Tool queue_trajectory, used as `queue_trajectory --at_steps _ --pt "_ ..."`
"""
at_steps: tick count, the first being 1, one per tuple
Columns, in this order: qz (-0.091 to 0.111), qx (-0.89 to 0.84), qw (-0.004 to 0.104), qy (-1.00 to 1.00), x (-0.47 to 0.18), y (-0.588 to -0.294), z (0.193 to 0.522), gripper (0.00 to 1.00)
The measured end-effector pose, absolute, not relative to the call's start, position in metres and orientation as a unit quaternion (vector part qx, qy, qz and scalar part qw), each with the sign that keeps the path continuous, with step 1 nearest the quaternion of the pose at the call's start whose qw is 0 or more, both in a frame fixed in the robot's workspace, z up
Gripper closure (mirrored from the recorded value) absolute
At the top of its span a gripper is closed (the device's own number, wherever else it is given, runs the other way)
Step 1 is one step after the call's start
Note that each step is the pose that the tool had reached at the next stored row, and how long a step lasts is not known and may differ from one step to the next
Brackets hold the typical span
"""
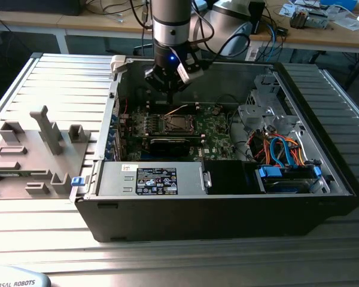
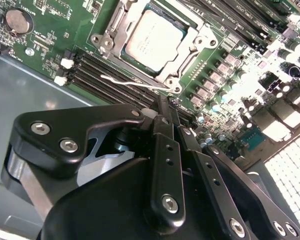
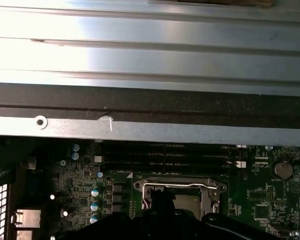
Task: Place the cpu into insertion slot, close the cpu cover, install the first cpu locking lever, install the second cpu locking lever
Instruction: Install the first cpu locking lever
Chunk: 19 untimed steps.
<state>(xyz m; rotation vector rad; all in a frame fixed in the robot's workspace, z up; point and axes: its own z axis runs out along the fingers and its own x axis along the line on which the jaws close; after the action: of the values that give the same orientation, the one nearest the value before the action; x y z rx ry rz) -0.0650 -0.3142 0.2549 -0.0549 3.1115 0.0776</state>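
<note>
The cpu (image 2: 155, 40), a square chip with a silvery top, lies in the insertion slot (image 1: 176, 124) on the green motherboard inside an open computer case. The cpu cover (image 2: 197, 42), a silver frame, rests flat around the chip's edges; in the first wrist view the cpu cover (image 3: 176, 184) shows past my fingers. A thin wire locking lever (image 2: 130, 81) runs along one side of the socket. My gripper (image 2: 169, 102) hangs just above the board beside that lever, fingers together with nothing between them. In the exterior view my gripper (image 1: 170, 88) hovers over the socket's far side.
A black graphics card (image 1: 170, 145) lies in front of the socket. Long memory slots (image 2: 107, 75) run beside it. The case walls (image 3: 150, 110) surround the board. A drive cage with coloured cables (image 1: 281, 149) fills the exterior view's right. A grey fixture plate (image 1: 36, 149) sits left.
</note>
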Motion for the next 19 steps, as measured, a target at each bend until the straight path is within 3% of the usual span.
queue_trajectory --at_steps 19 --pt "0.02 -0.018 0.014 1.0 -0.0544 -0.3141 0.2519 0.89"
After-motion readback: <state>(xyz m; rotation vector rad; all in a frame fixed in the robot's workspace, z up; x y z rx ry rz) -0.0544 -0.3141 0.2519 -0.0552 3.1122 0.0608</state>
